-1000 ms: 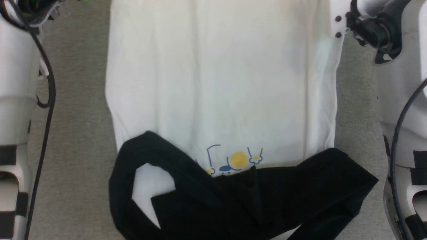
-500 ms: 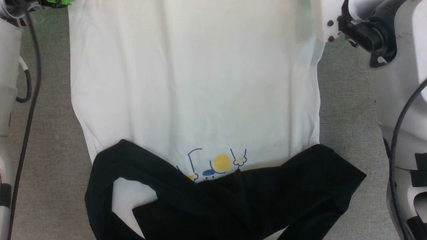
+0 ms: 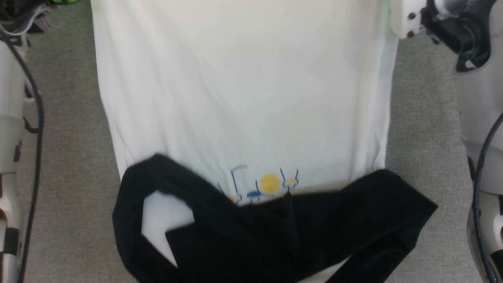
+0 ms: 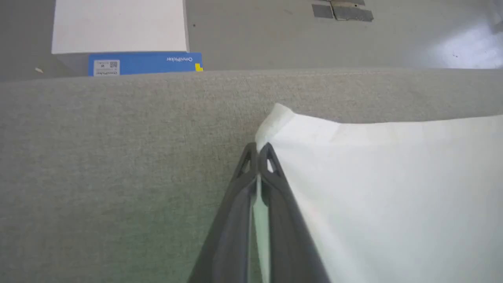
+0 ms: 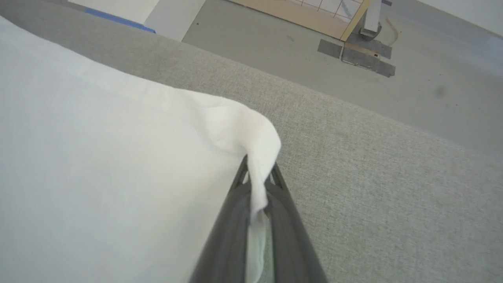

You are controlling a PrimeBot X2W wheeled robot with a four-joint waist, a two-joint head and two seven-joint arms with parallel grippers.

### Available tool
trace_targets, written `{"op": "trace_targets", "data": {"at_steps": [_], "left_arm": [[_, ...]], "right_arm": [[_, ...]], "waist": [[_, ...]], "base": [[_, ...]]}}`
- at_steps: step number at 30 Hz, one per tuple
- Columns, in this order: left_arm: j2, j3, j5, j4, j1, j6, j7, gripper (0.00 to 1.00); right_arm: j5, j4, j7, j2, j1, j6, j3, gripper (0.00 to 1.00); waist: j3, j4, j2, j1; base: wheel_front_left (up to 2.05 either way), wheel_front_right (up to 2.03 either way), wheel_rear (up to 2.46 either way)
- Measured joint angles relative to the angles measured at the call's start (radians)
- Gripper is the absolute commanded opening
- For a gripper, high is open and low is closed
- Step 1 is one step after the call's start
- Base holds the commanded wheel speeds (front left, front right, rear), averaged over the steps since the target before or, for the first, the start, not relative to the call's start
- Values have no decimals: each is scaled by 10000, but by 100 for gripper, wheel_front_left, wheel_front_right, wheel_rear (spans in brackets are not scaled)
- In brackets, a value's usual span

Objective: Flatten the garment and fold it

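Two hem corners of the soft white shirt with black sleeves (image 3: 243,98) pinched: left fingers (image 4: 279,204) just clamped, right fingers (image 5: 285,220) holding. Shirt spread on grey fabric tabletop (image 3: 70,157); flattening pull likely next.

Lab or workshop: bare grey floor (image 5: 275,39), tape patches (image 5: 355,55), blue-labelled box (image 4: 145,63).

Grey fabric surface (image 3: 70,157); garment (image 3: 243,98) spread on it (black sleeves crossed at near end).

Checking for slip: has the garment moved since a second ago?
Cannot tell: the garment shifts with the whole view, and the table shows no fixed mark.
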Motion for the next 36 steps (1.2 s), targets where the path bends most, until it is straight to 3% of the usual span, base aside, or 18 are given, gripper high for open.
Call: {"op": "trace_targets", "data": {"at_steps": [5,11,18,30,36], "left_arm": [[326,8,531,67,-161,-265,-1515,0],[322,-21,938,374,-884,-441,-3237,0],[171,-407,535,1001,-833,-527,-3806,0],[293,-1921,-1430,-324,2846,-533,-5747,0],[372,-2222,-1779,-1137,4816,-529,-6309,0]], "right_arm": [[-301,157,-757,59,-635,2,-288,0],[-884,625,-1827,169,-1426,2,-593,0],[-832,1381,-2594,244,-1436,2,-408,0],[1177,1283,-3181,-566,1757,2,407,0],[2155,706,-3116,-890,3792,2,288,0]], "waist": [[-195,160,0,0],[-389,311,0,0],[-809,402,0,0],[-2910,599,0,-1],[-4263,718,0,-1]], "base": [[0,0,0],[0,0,0],[0,0,0],[0,0,0],[0,0,0]]}}
